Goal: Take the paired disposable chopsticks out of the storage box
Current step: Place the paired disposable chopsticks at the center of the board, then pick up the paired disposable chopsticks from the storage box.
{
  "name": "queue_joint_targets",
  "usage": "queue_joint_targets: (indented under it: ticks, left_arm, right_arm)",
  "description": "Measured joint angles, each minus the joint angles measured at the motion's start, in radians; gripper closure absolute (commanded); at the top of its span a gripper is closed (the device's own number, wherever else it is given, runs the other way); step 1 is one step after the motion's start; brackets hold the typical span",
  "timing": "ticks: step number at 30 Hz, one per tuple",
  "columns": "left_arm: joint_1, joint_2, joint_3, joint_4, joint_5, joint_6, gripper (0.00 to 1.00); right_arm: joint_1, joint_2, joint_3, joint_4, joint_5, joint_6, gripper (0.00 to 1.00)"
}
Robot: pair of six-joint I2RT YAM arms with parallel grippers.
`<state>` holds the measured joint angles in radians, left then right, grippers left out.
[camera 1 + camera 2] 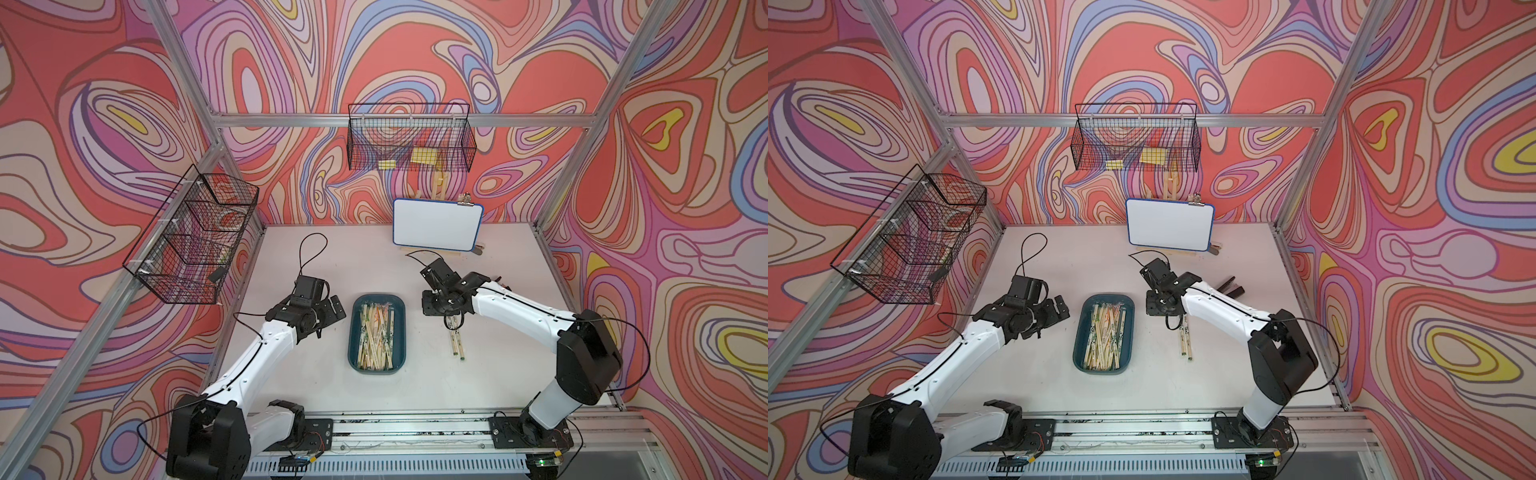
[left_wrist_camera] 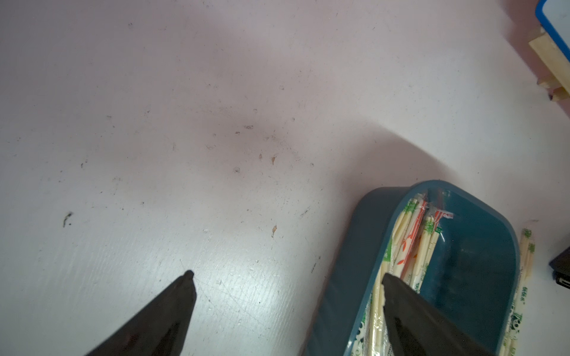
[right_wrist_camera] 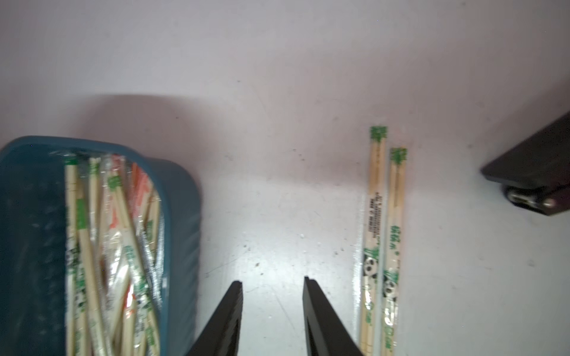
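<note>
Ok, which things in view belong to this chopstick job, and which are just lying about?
Job: storage box; chopstick pairs inside it; two pairs already out on the table; open right gripper beside them; open left gripper by the box.
Lying about: whiteboard; black stapler-like tool; wire basket at the back; wire basket at the side.

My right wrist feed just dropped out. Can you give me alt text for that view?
The right pincer hangs open and empty above the white table. Two sleeved chopstick pairs lie side by side on the table beside it; opposite them, the teal storage box holds many more.
</note>
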<state>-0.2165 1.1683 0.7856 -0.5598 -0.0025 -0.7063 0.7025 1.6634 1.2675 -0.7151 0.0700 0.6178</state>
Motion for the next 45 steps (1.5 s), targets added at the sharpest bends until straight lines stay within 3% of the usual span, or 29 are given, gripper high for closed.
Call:
queue_joint_targets:
  ticks: [10, 19, 41, 45]
  left_arm:
    - [0.0, 0.0, 0.0, 0.0, -0.004, 0.0, 0.0]
    - [0.0, 0.0, 0.0, 0.0, -0.004, 0.0, 0.0]
    - [0.0, 0.005, 0.0, 0.001, -0.003, 0.003, 0.0]
    - [0.0, 0.005, 0.0, 0.001, -0.004, 0.003, 0.0]
  right_arm:
    - [0.179, 0.167, 0.145, 0.076, -0.119, 0.036, 0.7]
    - [0.197, 0.288, 0.161, 0.064, -0.131, 0.036, 0.73]
    - [0.209, 0.382, 0.203, 0.062, -0.131, 0.034, 0.73]
    - [0.209, 0.385, 0.206, 0.056, -0.131, 0.033, 0.77]
